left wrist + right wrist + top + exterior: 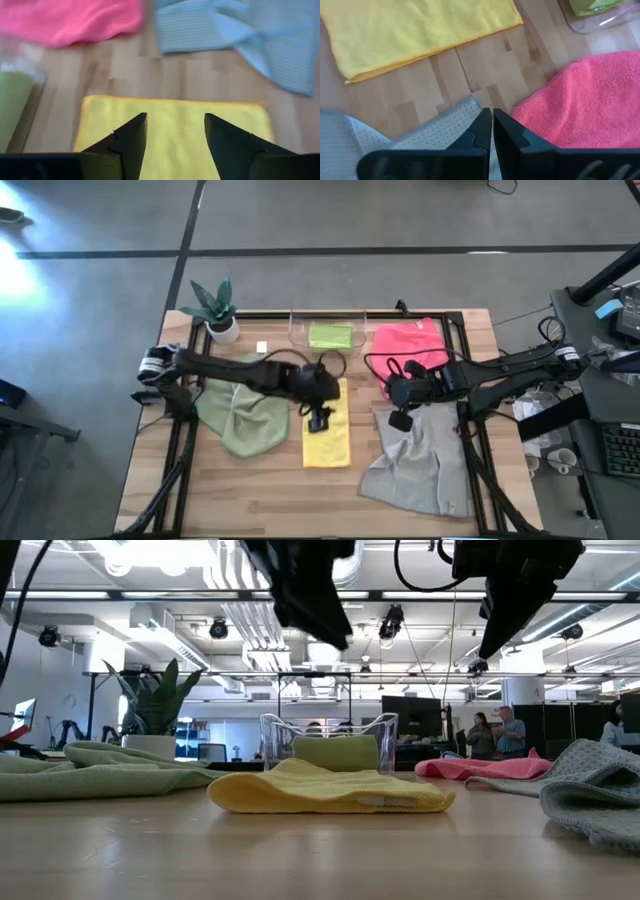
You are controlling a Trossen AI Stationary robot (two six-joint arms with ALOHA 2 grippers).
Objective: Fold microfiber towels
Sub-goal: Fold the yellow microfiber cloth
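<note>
Left gripper (318, 418) hovers spread over yellow towel (327, 438); right gripper (401, 420) pinched empty above grey towel (420, 460).

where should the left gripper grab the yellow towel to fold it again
A short end edge looks best, near a corner. The yellow towel lies flat as a long rectangle on the table, already folded, so pinching one end from above lets it carry over to the other. The left gripper hangs over it with fingers open; the right gripper is shut, above the grey towel.

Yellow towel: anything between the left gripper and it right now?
Nothing visible. The left gripper hangs open directly over the yellow towel, with only air between. The right gripper, shut, is off by the grey towel.
</note>
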